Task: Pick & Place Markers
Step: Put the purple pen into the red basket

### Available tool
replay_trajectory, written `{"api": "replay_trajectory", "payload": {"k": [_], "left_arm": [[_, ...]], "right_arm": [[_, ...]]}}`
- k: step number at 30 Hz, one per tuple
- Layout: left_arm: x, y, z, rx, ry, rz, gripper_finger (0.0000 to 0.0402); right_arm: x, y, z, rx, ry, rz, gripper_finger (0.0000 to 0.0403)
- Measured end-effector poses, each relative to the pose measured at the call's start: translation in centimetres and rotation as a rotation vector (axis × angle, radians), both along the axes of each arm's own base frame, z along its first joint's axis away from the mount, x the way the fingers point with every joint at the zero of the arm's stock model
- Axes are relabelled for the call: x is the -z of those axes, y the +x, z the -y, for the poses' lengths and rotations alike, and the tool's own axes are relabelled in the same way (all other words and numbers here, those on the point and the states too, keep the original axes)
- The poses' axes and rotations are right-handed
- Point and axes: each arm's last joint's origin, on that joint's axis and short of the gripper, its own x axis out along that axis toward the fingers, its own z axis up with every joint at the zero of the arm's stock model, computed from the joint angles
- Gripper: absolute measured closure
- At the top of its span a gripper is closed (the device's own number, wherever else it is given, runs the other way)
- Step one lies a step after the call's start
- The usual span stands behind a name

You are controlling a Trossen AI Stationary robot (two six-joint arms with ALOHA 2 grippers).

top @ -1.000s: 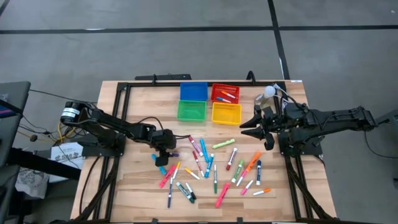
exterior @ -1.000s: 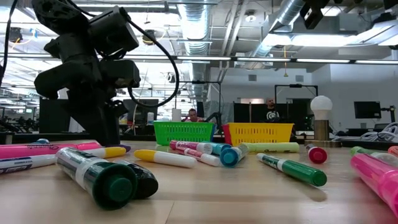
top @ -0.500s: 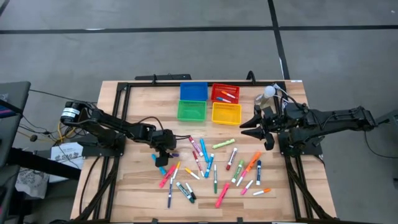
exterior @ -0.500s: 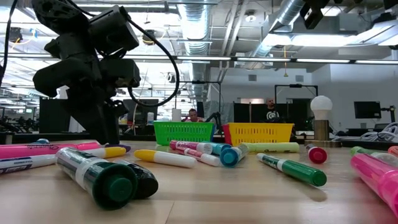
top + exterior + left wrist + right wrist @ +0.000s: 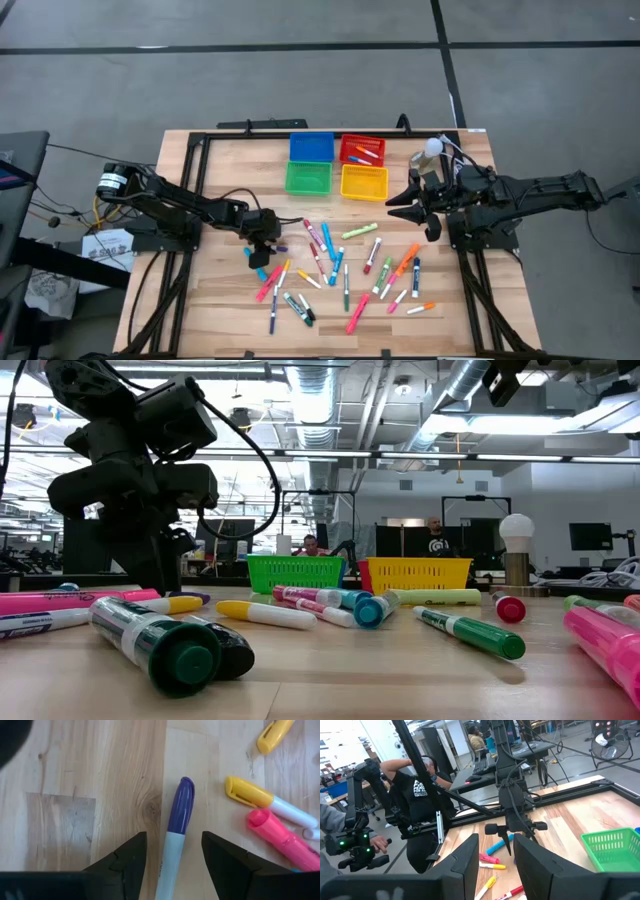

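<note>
Many markers (image 5: pixel 340 265) with coloured caps lie scattered on the wooden table (image 5: pixel 220 300). My left gripper (image 5: pixel 262 250) points steeply down at the left edge of the pile. It is open, and its two fingers (image 5: pixel 135 850) stand on either side of a purple-capped marker (image 5: pixel 178 812) with a pale barrel. That marker lies flat on the wood, and a gap shows on each side of it. My right gripper (image 5: pixel 392 204) hangs level above the table's right side, open (image 5: pixel 495 845), with nothing between its fingers.
Blue (image 5: pixel 311 147), red (image 5: pixel 362 150), green (image 5: pixel 307 178) and yellow (image 5: pixel 364 182) bins stand together at the far middle; the red one holds a few markers. A white ball-topped stand (image 5: pixel 432 147) is at the far right. People show beyond the table (image 5: pixel 420 795).
My left gripper has rolled a little about its own pointing line while staying over the purple-capped marker. The markers lie as before.
</note>
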Motion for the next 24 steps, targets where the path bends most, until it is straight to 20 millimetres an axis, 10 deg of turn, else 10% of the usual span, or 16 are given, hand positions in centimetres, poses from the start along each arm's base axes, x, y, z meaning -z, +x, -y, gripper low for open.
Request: {"api": "replay_trajectory", "payload": {"k": [24], "left_arm": [[0.13, 0.02, -0.2, 0.073, 0.185, 0.032, 0.0221]], "right_arm": [[-0.09, 0.02, 0.04, 0.01, -0.001, 0.01, 0.029]]}}
